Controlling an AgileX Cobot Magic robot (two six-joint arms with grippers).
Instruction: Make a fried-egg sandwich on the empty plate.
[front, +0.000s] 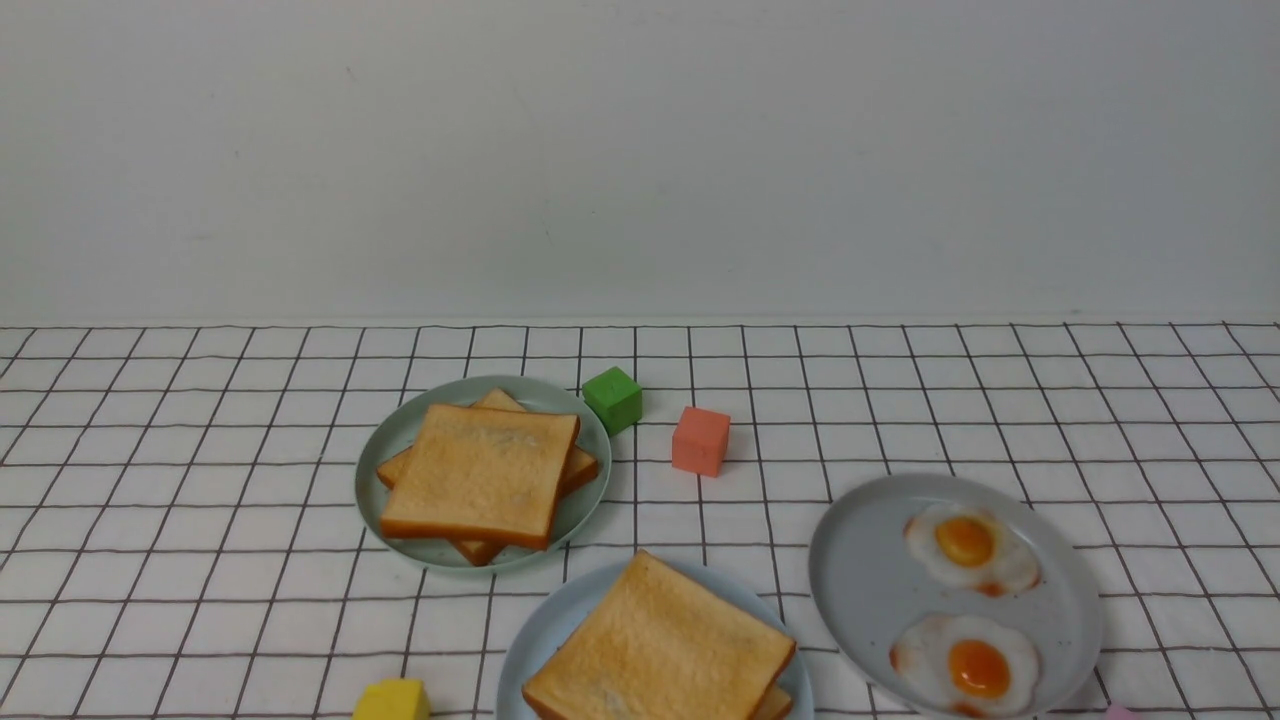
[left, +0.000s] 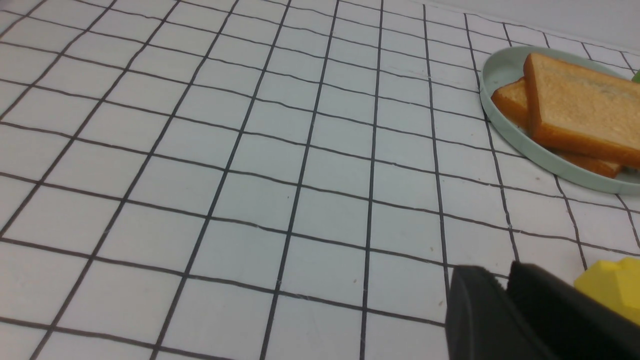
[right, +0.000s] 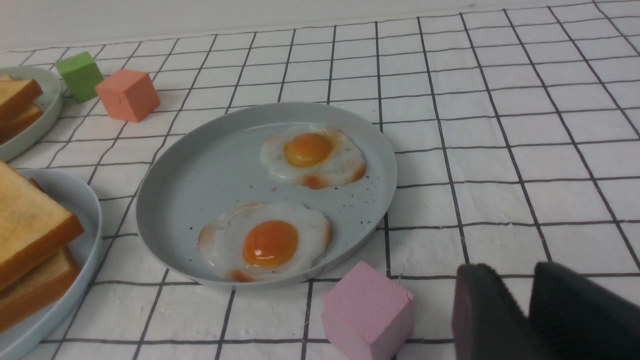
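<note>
The light blue plate (front: 540, 625) sits at the front centre and carries two stacked golden toast slices (front: 660, 650). No egg shows between them. The plate also shows in the right wrist view (right: 90, 220). Two fried eggs (front: 970, 545) (front: 968, 665) lie on the grey plate (front: 860, 570) at the front right, also seen in the right wrist view (right: 310, 155) (right: 267, 240). Neither gripper shows in the front view. My left gripper (left: 500, 275) is part open and empty, low over the cloth beside a yellow block (left: 612, 287). My right gripper (right: 512, 272) is part open and empty, near the grey plate (right: 200, 175).
A pale green plate (front: 400, 440) with a plain toast stack (front: 480, 470) stands left of centre. A green cube (front: 612, 398) and an orange-red cube (front: 700, 440) sit behind the plates. A pink cube (right: 367, 310) lies between the grey plate and my right gripper.
</note>
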